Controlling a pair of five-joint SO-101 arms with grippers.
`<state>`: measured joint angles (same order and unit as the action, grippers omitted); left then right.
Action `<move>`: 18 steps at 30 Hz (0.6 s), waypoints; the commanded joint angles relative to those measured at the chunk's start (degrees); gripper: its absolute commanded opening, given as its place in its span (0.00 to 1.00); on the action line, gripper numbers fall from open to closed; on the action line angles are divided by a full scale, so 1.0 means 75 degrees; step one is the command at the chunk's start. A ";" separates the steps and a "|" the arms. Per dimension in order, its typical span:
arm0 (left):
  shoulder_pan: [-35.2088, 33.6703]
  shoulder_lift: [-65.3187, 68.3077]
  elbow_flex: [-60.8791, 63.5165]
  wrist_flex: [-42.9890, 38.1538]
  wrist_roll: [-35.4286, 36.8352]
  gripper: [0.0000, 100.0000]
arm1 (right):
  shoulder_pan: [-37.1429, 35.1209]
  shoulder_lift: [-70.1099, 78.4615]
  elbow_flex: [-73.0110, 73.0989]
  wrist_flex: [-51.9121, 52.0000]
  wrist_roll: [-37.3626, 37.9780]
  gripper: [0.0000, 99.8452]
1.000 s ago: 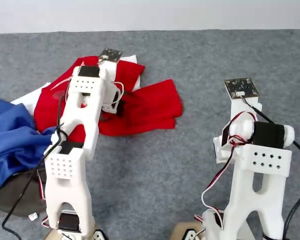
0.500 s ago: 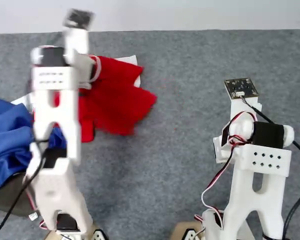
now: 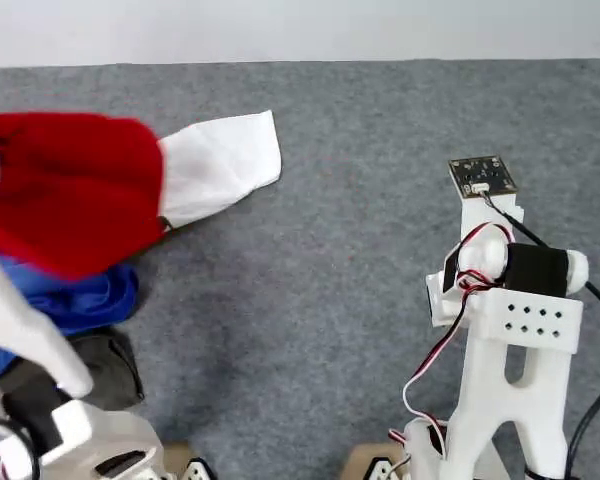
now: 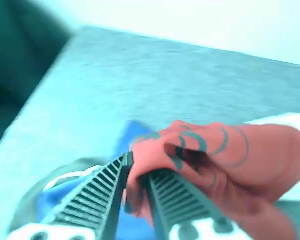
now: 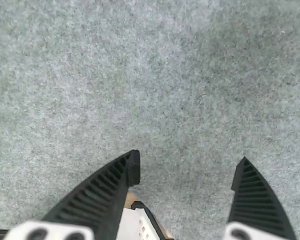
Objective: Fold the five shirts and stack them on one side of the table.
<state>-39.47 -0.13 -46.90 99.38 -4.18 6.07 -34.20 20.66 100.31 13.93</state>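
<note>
Left gripper (image 4: 137, 172) has swung left, lifting red shirt (image 3: 70, 205) over blue shirt (image 3: 80, 300) at left edge of table (image 3: 380, 120), uncovering white shirt (image 3: 220, 165). Its jaws clamp the red shirt; right gripper (image 5: 188, 160) gapes wide, empty, above table.

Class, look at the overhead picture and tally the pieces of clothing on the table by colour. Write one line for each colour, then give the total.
red shirt: 1
white shirt: 1
blue shirt: 1
dark garment: 1
Total: 4
</note>
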 commanded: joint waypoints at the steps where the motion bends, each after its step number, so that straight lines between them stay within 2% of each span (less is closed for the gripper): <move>1: -0.1207 -0.0387 -0.0170 0.0129 -0.0164 0.00 | -0.0029 -0.0076 -0.0082 0.0229 0.0082 0.30; 5: -0.2333 -0.0141 -0.0147 0.0117 -0.0340 0.01 | -0.0041 -0.0053 -0.0082 0.0229 0.0082 0.30; 8: -0.2778 0.0281 -0.0147 0.0129 -0.0422 0.01 | -0.0041 -0.0029 -0.0082 0.0229 0.0082 0.30; 14: -0.2626 0.0856 -0.0147 0.0141 -0.0445 0.01 | -0.0041 -0.0018 -0.0082 0.0229 0.0082 0.30; 18: -0.2321 0.0973 -0.0147 0.0152 -0.1067 0.09 | -0.0041 -0.0029 -0.0082 0.0229 0.0082 0.30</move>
<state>-58.20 7.52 -46.90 99.38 -9.36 6.07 -34.20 20.66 100.31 13.93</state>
